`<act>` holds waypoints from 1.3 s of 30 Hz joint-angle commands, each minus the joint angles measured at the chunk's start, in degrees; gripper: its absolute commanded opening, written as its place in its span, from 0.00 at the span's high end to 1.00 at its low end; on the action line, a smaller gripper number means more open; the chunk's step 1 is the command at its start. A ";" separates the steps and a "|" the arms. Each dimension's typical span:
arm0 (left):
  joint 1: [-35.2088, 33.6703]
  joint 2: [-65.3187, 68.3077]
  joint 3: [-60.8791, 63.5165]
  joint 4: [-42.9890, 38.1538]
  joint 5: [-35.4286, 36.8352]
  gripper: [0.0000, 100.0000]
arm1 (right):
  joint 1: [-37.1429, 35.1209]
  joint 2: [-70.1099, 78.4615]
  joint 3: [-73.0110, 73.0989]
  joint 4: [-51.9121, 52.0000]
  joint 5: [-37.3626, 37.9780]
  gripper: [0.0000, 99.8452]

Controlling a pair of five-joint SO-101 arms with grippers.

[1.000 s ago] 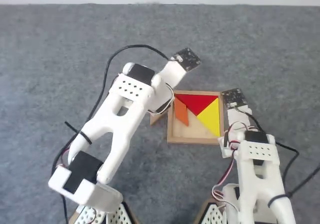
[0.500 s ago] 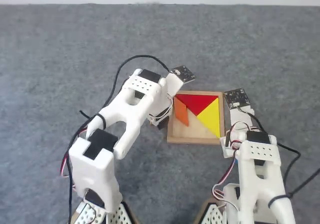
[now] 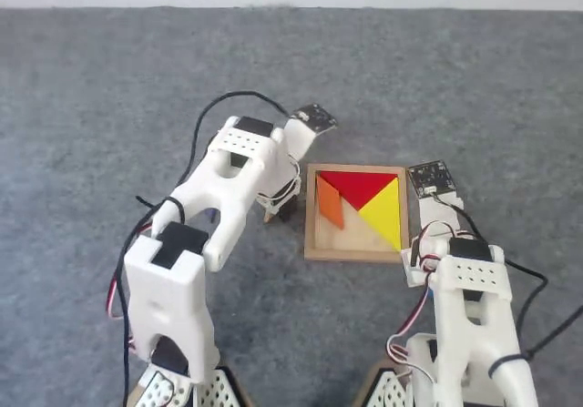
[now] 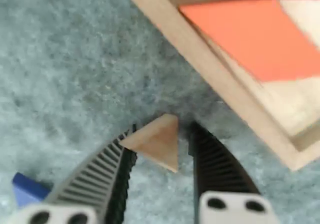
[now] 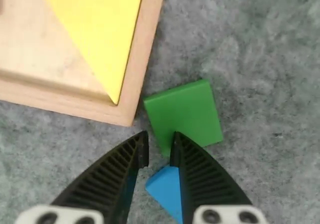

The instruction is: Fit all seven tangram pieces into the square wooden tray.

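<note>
Square wooden tray, three of seven seated.
Red triangle, orange parallelogram, yellow triangle lie in; my left fingers straddle, unclosed, a bare-wood triangle beside it; right fingers, narrow, hover at a green square.

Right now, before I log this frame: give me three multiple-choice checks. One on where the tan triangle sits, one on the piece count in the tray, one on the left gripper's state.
1. Where is the tan triangle?
A. in the tray
B. on the carpet beside the tray
C. lifted off the carpet

2. How many pieces lie in the tray?
A. three
B. five
C. seven

3. The left gripper is:
A. shut on the triangle
B. shut, empty
C. open around the triangle

Answers:
1 B, it lies on the carpet outside the rim.
2 A, a red piece, an orange piece and a yellow piece.
3 C, a gap shows beside one finger.
</note>
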 commanded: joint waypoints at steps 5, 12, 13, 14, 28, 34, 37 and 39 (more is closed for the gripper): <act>-0.97 -0.18 -2.33 -0.70 -1.41 0.93 | 0.40 -0.40 -1.41 0.48 -0.09 0.91; 2.02 -6.33 -9.27 12.13 -0.97 0.99 | 0.40 -0.40 -1.41 0.31 -0.26 0.91; 3.34 -7.03 -10.15 13.54 -0.88 0.99 | 0.40 -0.40 -1.41 0.31 -0.26 0.91; 4.84 -7.74 -10.95 14.77 -0.35 0.99 | 0.40 -0.40 -1.41 0.31 -0.26 0.91; 22.42 -4.48 -24.04 17.23 7.21 0.99 | 15.16 -12.00 -1.67 5.76 3.43 0.98; 27.34 -2.29 -24.22 12.92 10.20 0.99 | 19.12 -27.03 6.24 9.98 6.33 0.92; 27.52 1.05 -24.22 10.20 10.99 0.99 | 19.12 -30.64 8.62 10.07 6.42 0.91; 27.52 3.52 -24.31 8.70 11.16 0.99 | 19.03 -30.64 8.88 9.98 6.42 0.91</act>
